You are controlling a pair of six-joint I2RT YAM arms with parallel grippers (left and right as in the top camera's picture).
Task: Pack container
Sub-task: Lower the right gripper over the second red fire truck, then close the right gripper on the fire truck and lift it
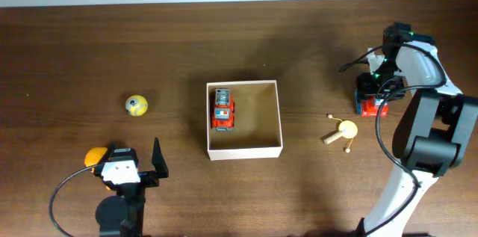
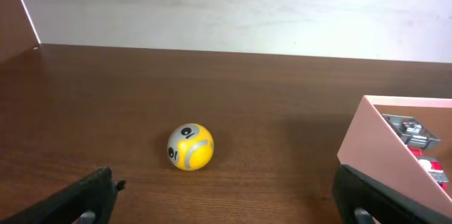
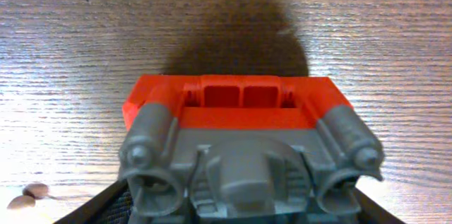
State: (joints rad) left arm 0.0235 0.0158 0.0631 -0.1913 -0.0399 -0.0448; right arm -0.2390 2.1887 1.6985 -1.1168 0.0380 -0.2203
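Two arms at a dark wood table [image 1: 336, 42]. Container [image 1: 272, 121], square with white walls and a tan floor, sits at table centre; a red-and-grey toy truck [image 1: 222, 109] lies inside against its left wall. Left gripper [image 2: 233, 210] is raised near the front edge, fingers spread wide and holding nothing. A yellow ball [image 2: 190, 147] rests ahead of it, left of the container, with black characters on grey patches, not legible. An orange rounded object [image 1: 94, 155] lies just beside that gripper. Right gripper [image 1: 371, 95] is down over a red-and-grey toy vehicle [image 3: 240, 111]; fingers flank it, grip cannot be told. A yellow-and-wood peg toy [image 1: 342, 130] lies between the vehicle and the container. No brands seen.
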